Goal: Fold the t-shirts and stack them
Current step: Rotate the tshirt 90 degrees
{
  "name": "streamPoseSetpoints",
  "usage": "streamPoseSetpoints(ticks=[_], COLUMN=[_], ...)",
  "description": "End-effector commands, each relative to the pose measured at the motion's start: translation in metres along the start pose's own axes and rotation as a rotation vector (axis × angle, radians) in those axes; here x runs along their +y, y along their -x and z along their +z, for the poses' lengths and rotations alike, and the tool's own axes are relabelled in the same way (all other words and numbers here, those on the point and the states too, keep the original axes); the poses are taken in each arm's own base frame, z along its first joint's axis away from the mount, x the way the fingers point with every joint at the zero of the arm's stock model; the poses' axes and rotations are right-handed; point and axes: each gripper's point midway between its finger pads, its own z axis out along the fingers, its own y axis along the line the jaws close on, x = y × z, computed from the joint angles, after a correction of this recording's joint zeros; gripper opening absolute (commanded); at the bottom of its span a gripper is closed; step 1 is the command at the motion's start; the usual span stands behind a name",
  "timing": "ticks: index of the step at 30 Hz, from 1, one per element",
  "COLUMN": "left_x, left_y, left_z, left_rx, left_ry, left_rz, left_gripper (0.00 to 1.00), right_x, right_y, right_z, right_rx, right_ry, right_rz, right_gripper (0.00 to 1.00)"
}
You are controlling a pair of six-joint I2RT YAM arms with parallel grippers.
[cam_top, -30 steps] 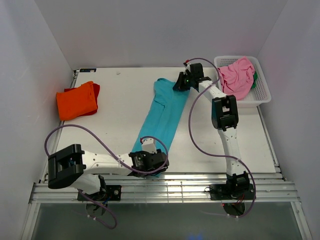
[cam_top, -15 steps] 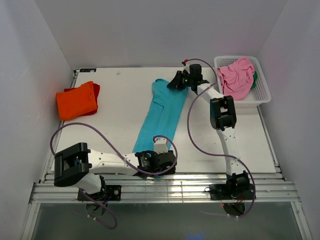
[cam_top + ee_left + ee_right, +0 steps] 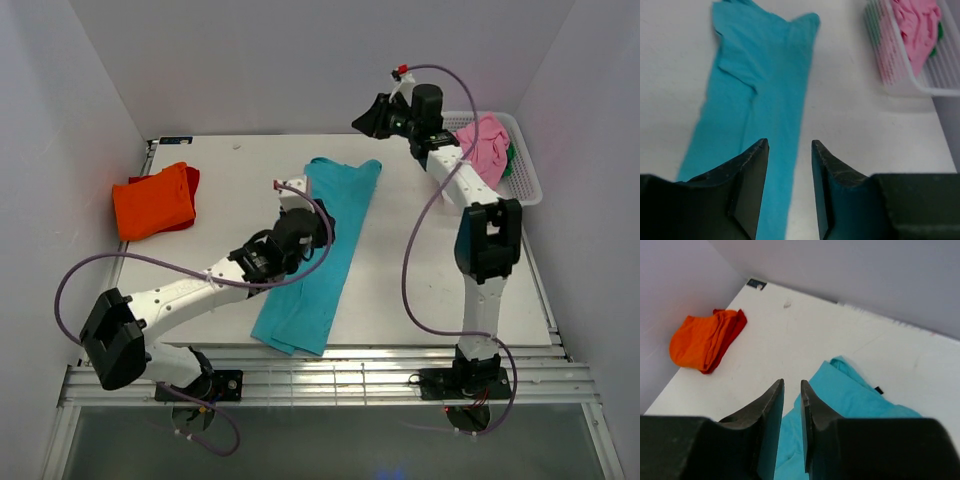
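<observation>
The teal t-shirt (image 3: pixel 318 255) lies as a long narrow strip slanting from the table's back centre to the near edge, also seen in the left wrist view (image 3: pixel 760 90) and the right wrist view (image 3: pixel 855 400). My left gripper (image 3: pixel 310 222) hovers over the strip's middle, its jaws open and empty (image 3: pixel 788 145). My right gripper (image 3: pixel 362 118) is raised above the strip's far end, jaws slightly open with nothing between them (image 3: pixel 792 385). A folded orange t-shirt (image 3: pixel 152 200) sits at the far left. A pink t-shirt (image 3: pixel 478 150) is heaped in the basket, with a bit of green behind it.
The white lattice basket (image 3: pixel 525 190) stands at the back right corner of the table. White walls close in the left, back and right sides. A red layer shows under the orange t-shirt (image 3: pixel 700 342). Bare table lies between the teal strip and the basket.
My left gripper left the teal strip's near end and moved up over its middle. My right gripper rose off the far end, which now lies wider.
</observation>
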Motion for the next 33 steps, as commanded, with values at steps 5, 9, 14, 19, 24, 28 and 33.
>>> streamPoseSetpoints(ticks=[5,9,14,19,24,28,33], left_x=[0.043,0.047,0.049,0.066,0.085,0.094,0.1], left_y=[0.03,0.039,0.038,0.036,0.032,0.025,0.016], left_z=[0.085,0.126,0.164,0.186,0.208,0.221,0.234], left_rx=[0.032,0.03,0.047,0.064,0.093,0.122,0.146], left_ry=[0.025,0.013,-0.002,0.009,0.004,-0.006,-0.018], left_rz=[0.123,0.146,0.189,0.186,0.165,0.136,0.128], left_gripper=[0.1,0.0,0.0,0.0,0.0,0.0,0.0], right_x=[-0.003,-0.019,-0.039,-0.064,-0.079,-0.086,-0.095], right_y=[0.008,-0.029,-0.075,-0.114,-0.139,-0.152,-0.163], right_z=[-0.073,-0.077,-0.064,-0.049,-0.043,-0.041,-0.032], right_rx=[0.033,0.113,0.23,0.324,0.375,0.399,0.41], right_ry=[-0.316,-0.405,-0.451,-0.493,-0.522,-0.537,-0.538], right_rz=[-0.116,-0.127,-0.085,-0.047,-0.032,-0.028,-0.017], right_gripper=[0.08,0.08,0.08,0.08,0.08,0.08,0.08])
